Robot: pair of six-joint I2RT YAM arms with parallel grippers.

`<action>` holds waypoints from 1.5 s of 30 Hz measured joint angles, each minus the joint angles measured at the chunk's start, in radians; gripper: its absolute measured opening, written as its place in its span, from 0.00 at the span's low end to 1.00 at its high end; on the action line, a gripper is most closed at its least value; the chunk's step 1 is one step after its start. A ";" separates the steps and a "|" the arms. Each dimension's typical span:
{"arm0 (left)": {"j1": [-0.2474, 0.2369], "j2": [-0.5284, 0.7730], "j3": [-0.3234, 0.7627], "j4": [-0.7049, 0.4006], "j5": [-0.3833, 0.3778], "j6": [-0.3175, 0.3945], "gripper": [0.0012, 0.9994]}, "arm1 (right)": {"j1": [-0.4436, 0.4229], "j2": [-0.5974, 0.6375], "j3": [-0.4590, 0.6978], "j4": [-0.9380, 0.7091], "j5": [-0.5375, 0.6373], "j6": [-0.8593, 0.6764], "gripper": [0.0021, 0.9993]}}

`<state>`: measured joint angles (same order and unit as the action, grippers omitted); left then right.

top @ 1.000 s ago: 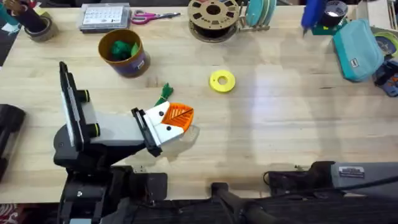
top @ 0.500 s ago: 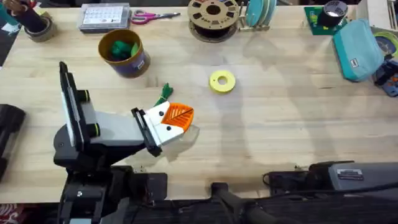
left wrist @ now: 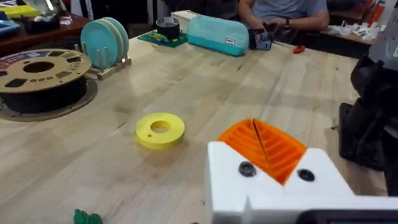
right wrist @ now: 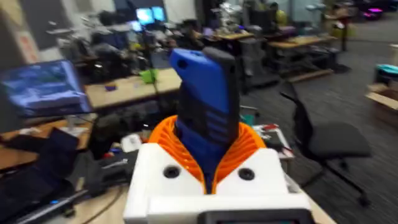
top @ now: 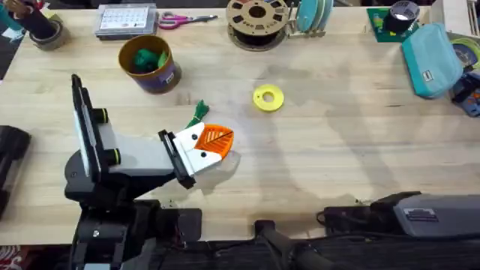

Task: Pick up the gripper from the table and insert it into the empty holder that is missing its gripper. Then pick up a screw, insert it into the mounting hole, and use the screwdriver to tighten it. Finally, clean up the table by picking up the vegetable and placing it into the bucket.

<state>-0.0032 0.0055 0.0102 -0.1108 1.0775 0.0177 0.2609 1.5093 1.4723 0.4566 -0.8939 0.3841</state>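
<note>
Gripping the blue screwdriver [right wrist: 205, 106] between orange ribbed pads [right wrist: 249, 146], the right claw [right wrist: 208, 165] is pointing at the room beyond the bench. Near the bench's front left, the left claw [top: 204, 146] is lying low with its pads pressed together on nothing. The dark green vegetable [top: 199, 112] is lying just beside its tip. The bucket [top: 150, 64], brighter green lumps inside, is sitting toward the back left. A yellow disc [top: 268, 97] is resting mid-bench, a spool [top: 257, 20] at the back edge.

Pretty much the whole right half of the surface [top: 360, 142] is left open. Passage toward the bucket [top: 150, 64] is not crowded by the yellow disc [top: 268, 98]; the far edge is lined with the spool [top: 257, 21] and teal pouch [top: 429, 58].
</note>
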 joint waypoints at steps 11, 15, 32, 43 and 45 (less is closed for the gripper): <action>0.000 0.000 0.000 0.000 0.000 0.000 0.00 | 0.119 0.000 0.000 0.105 -0.103 0.053 0.02; 0.000 0.000 0.000 0.000 0.000 0.000 0.00 | 0.134 0.000 0.000 0.125 -0.154 0.083 0.02; 0.000 0.000 0.000 0.000 0.000 0.000 0.00 | 0.195 0.000 -0.086 0.304 -0.188 0.134 0.02; 0.000 0.000 0.000 0.000 0.000 0.000 0.00 | 0.234 0.000 -0.193 0.481 -0.241 0.247 0.02; 0.000 0.000 0.000 0.000 0.000 0.000 0.00 | 0.269 0.000 -0.195 0.501 -0.263 0.262 0.02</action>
<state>-0.0032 0.0055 0.0105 -0.1108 1.0775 0.0177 0.5303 1.5093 1.2778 0.9573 -1.1574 0.6458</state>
